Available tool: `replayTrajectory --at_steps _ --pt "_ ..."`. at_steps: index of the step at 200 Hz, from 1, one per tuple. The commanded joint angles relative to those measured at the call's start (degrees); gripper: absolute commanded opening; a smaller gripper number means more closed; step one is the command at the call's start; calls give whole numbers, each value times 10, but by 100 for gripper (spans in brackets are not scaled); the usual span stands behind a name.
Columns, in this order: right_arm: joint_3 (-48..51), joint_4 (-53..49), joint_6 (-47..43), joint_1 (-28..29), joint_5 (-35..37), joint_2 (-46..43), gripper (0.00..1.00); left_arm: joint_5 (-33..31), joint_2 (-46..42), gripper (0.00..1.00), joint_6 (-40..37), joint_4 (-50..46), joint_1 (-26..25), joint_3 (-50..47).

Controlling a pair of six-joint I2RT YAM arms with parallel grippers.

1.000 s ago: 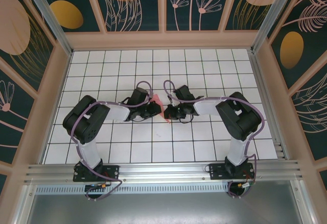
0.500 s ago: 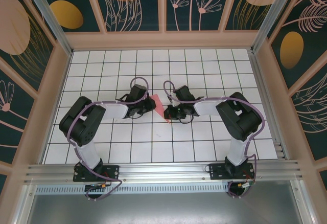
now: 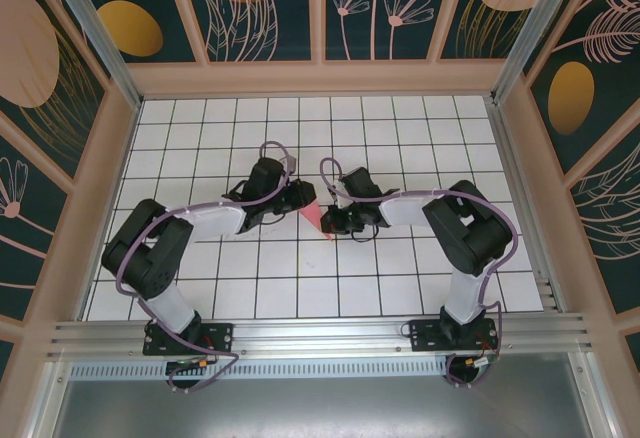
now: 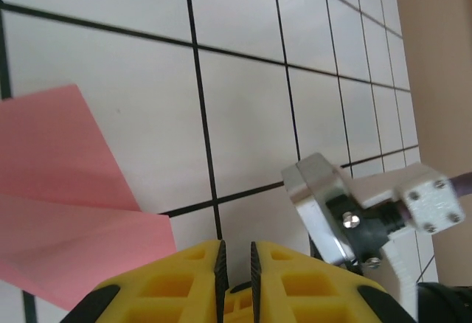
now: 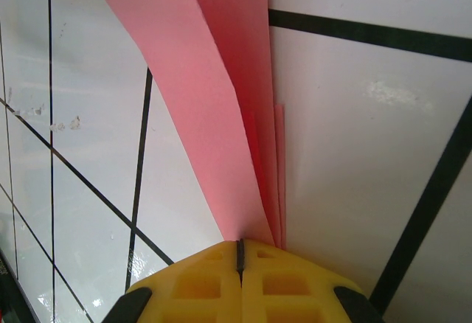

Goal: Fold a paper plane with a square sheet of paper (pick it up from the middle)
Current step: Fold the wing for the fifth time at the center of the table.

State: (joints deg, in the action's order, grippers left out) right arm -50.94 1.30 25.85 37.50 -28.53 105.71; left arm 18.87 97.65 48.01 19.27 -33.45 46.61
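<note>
Pinching the paper plane (image 5: 214, 116), right fingers (image 5: 199, 282) clamped (left fingers (image 4: 188, 282) slightly parted beside it).

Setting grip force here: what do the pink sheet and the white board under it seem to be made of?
The pink sheet looks like thin matte paper: sharp creases, stacked layers. The white board looks smooth and semi-gloss, perhaps laminate or plastic: faint sheen, smudges, printed black lines.

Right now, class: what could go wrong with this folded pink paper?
1. The right tool pinches the paper plane by one narrow end; a tug could slip or tear it.
2. The left tool, jaws barely apart, sits beside the paper, not on it; closing there might miss or crumple a flap.
</note>
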Motion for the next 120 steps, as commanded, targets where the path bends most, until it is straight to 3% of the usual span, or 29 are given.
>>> replayTrajectory --at_steps 1,120 --pt "41 -93 -9 5 110 67 2 13 37 19 -8 0 -6 8" --pt "46 -101 -11 5 112 78 2 -71 85 17 -29 -67 -6 25"
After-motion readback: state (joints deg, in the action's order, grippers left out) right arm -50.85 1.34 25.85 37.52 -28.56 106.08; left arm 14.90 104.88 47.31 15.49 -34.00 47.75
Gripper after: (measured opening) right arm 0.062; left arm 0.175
